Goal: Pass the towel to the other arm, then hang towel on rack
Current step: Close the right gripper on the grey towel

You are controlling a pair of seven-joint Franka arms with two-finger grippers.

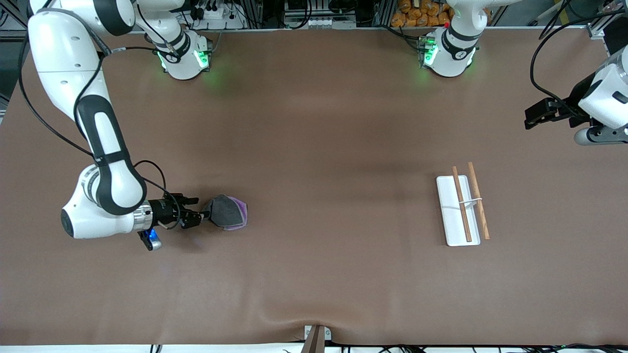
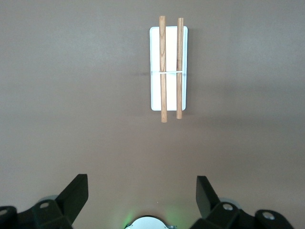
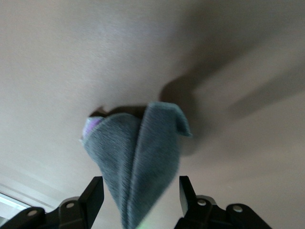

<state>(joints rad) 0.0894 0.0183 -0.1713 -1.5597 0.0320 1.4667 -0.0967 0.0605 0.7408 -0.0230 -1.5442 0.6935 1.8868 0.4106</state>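
The right pincer (image 1: 203,215) is reaching low at the right arm's end of the brown counter (image 1: 314,274), its two fingers straddling one end of the grey, purple-backed towel (image 1: 228,213); whether they are already gripping it I cannot tell. The left pincer (image 1: 532,117) is waiting with fingers spread wide, above the left arm's end of the counter. The rack (image 1: 458,211) is standing upright there, well apart from the towel.

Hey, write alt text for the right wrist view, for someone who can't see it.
A grey towel with a purple edge, pinched into a fold, sits between the right gripper fingers, which stand apart on either side of it, on the brown table. Arm shadows cross the table.
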